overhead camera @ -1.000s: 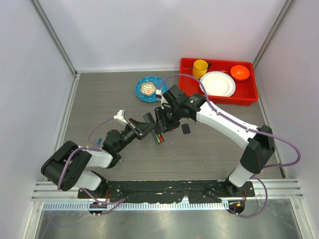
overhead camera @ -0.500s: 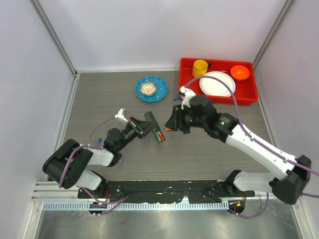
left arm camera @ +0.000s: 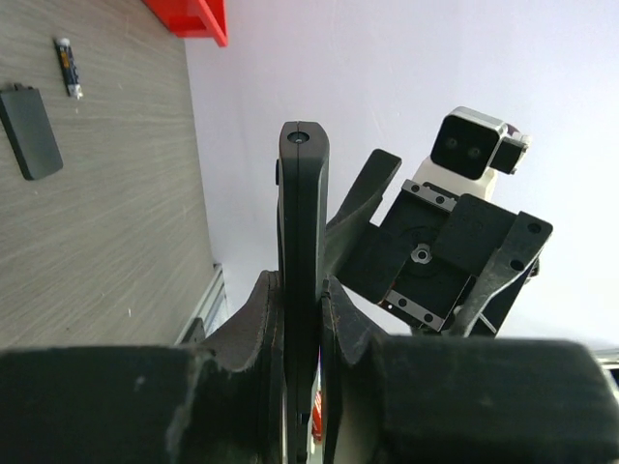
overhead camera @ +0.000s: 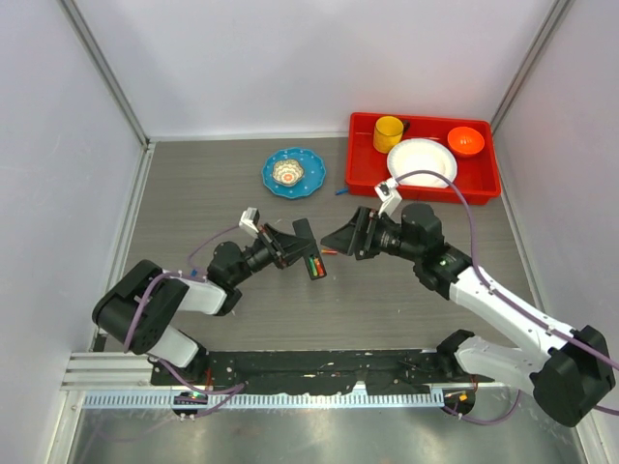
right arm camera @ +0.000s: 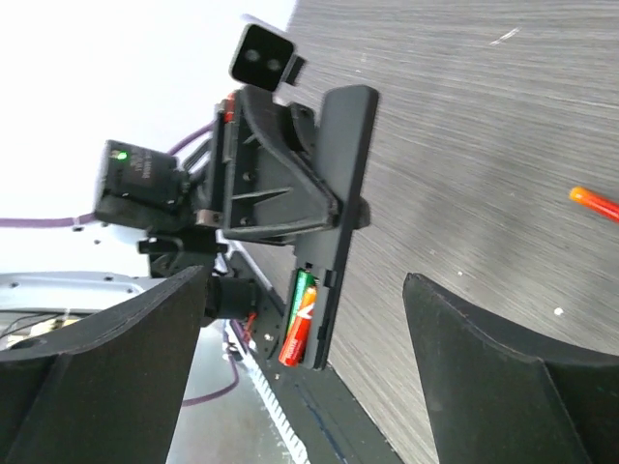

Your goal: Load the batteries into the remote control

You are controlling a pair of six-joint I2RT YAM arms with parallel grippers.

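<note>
The slim black bar-shaped plastic remote control (left arm camera: 303,242) was held edge-on, clamped between the closed fingers of the left pincer (left arm camera: 302,295). Compared with a second before, the right pincer (overhead camera: 338,237) had been drawn back from the remote control, against whose open compartment it had been pressed. It was now set just beside the remote control and facing it, with its jaws spread wide and nothing between them. In the right wrist view, two small seated batteries, one green and one orange-red, were seen in the open compartment, directly ahead of that pincer. From this it was judged that an insertion had just been completed and the cell let go. A thin orange-red loose battery (right arm camera: 593,202) was seen on the grey wood-grain table (right arm camera: 484,116), off beyond the right pincer's outer finger. A small flat black squarish piece (left arm camera: 29,130), probably the cover, lay well beyond the left pincer. Another pick-up was therefore expected.
</note>
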